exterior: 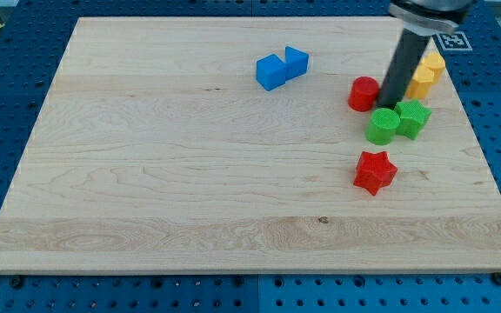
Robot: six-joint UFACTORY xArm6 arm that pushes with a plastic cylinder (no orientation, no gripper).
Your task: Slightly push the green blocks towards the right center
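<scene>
Two green blocks sit together at the view's right: a green cylinder (382, 126) and a green star-like block (413, 117) touching its right side. My tip (388, 105) is at the end of the dark rod, just above the green cylinder's top edge, between it and the red cylinder (364, 93). Whether the tip touches the green cylinder cannot be told.
Yellow blocks (426, 74) lie right of the rod, partly hidden by it. A red star (374, 171) lies below the green blocks. Two blue blocks (281, 68) sit at the top centre. The wooden board (146, 174) ends close to the right of the green blocks.
</scene>
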